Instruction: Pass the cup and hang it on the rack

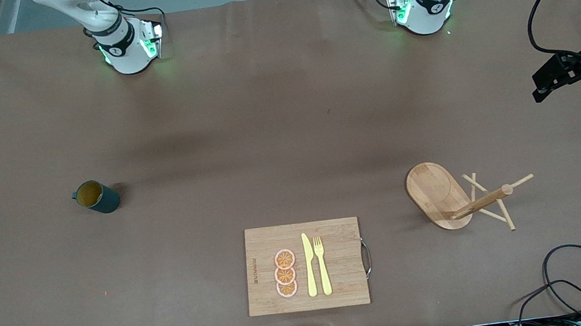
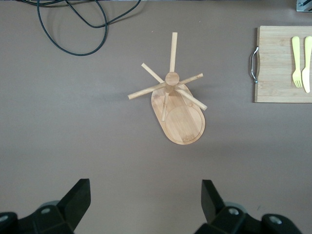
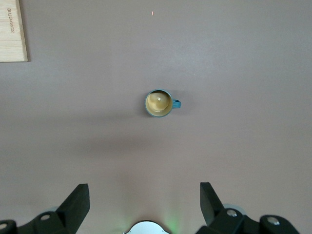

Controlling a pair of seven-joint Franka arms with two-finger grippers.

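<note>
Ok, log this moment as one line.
cup: upright on table, right arm's end | rack: standing, left arm's end | left claw: open, high over rack | right claw: open, high over cup

Brown table (image 1: 286, 130) with cup (image 1: 97, 196), rack (image 1: 438, 194), cutting board (image 1: 332, 235).

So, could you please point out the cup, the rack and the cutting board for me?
cup (image 1: 97, 197): front view, on its dark outer wall.
rack (image 1: 434, 192): front view, on its oval base.
cutting board (image 1: 341, 256): front view, on bare wood beside the fork.
</note>
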